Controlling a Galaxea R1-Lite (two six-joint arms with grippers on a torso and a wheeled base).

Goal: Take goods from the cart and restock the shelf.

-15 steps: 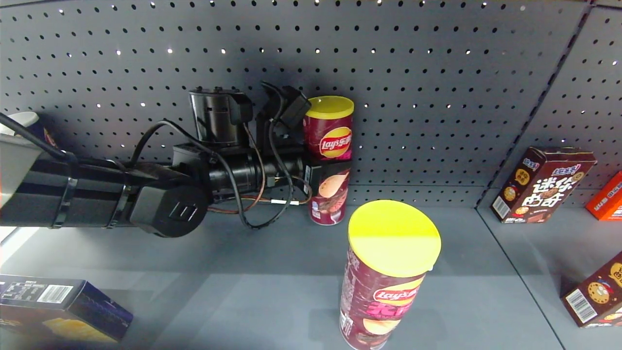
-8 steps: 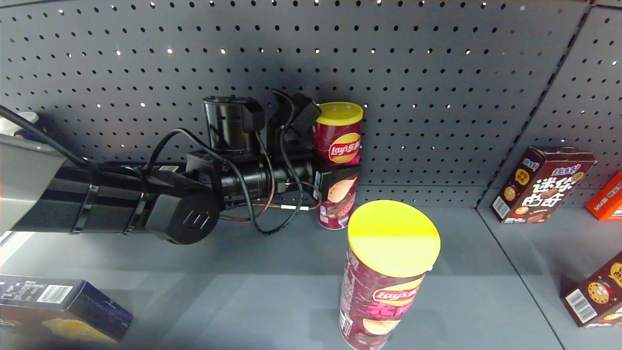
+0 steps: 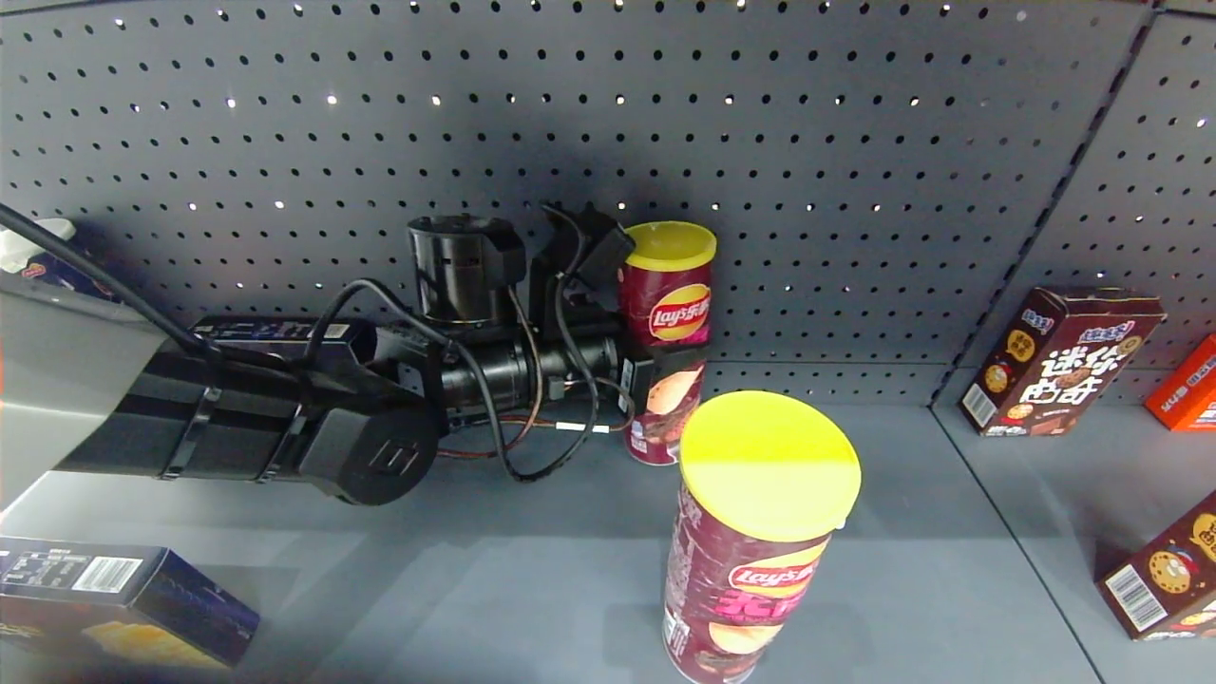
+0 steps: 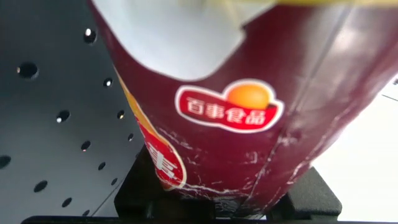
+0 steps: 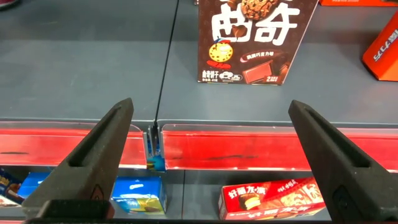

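At the back of the grey shelf (image 3: 532, 570), close to the pegboard, a maroon chips can with a yellow lid (image 3: 668, 334) stands upright with my left gripper (image 3: 655, 366) shut on its middle. The left wrist view has that can (image 4: 249, 112) right against the lens, clamped between the black pads (image 4: 314, 190). A second, matching chips can (image 3: 750, 541) stands free at the shelf's front centre. My right gripper (image 5: 214, 162) is open with nothing between its fingers, facing the front edge of a shelf with a brown cookie box (image 5: 252, 40).
A brown cookie box (image 3: 1059, 361) and an orange box (image 3: 1183, 385) stand on the neighbouring shelf at right, another brown box (image 3: 1164, 570) nearer the front. A dark blue box (image 3: 114, 608) lies at the front left. Red price rails (image 5: 249, 146) edge the shelves.
My left arm has carried the held can to the right and down along the pegboard, so it now stands just behind the front can. The front can has not moved.
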